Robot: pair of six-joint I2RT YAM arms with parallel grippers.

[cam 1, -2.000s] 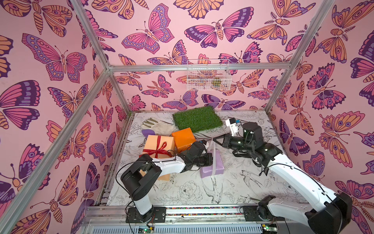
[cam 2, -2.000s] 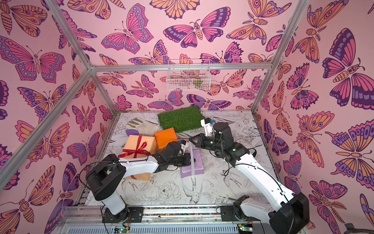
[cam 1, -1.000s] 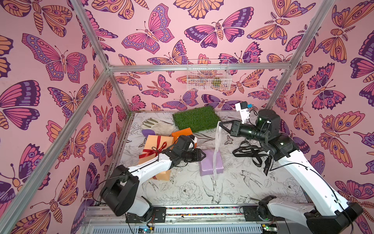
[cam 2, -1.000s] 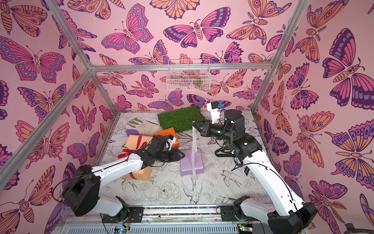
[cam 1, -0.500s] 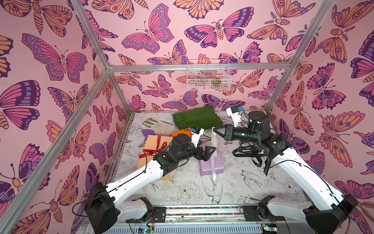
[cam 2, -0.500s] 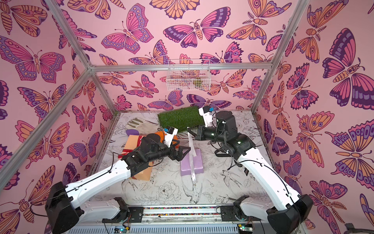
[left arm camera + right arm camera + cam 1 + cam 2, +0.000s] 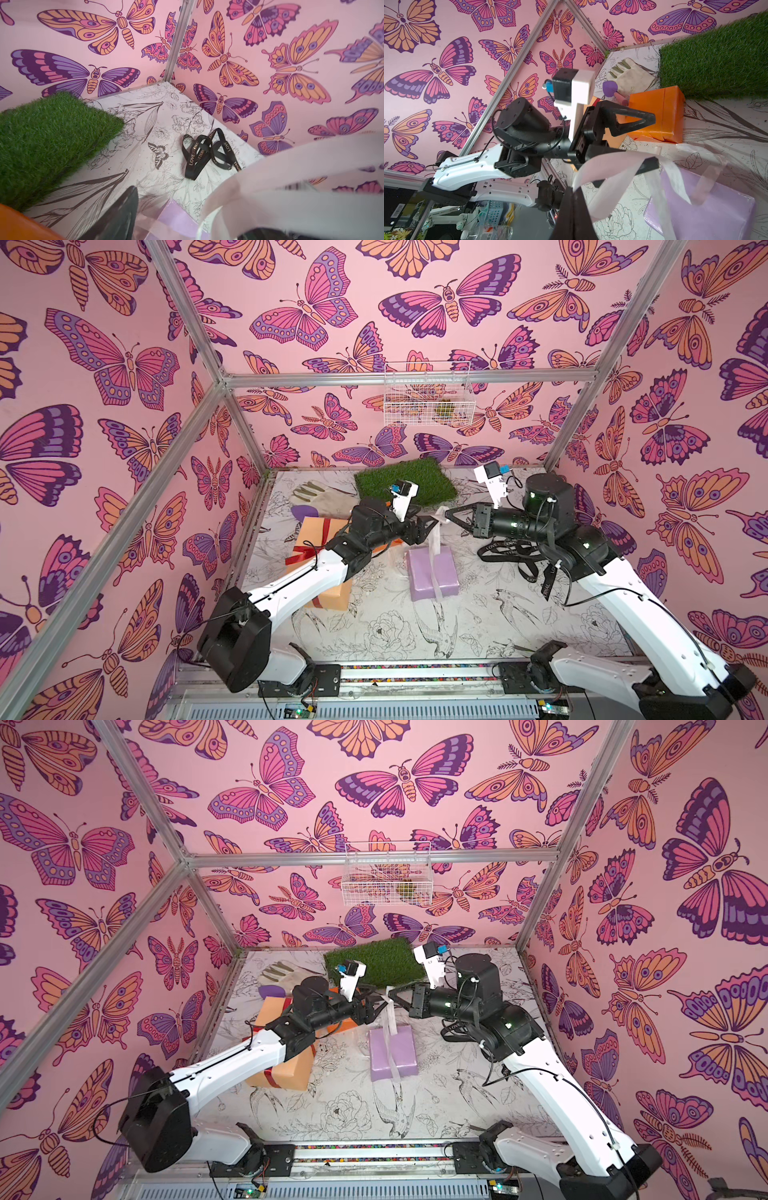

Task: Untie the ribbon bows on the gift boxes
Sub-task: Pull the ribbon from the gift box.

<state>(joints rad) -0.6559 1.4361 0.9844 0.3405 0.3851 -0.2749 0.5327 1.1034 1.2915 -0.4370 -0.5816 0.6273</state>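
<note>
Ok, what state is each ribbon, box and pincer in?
left pincer: open, pale ribbon draped over one finger
right pincer: shut on pale ribbon
pale ribbon: raised above lilac box
black ribbon: loose on table
red ribbon: wrapped round peach box
orange box: bare

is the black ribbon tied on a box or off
Off. The black ribbon lies loose in a heap on the table, touching no box.

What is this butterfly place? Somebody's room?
Probably a robot practice booth, not a bedroom: butterfly walls on a metal frame, a left arm and right arm bolted along the front, and a lilac gift box set out on the flower-print table.
</note>
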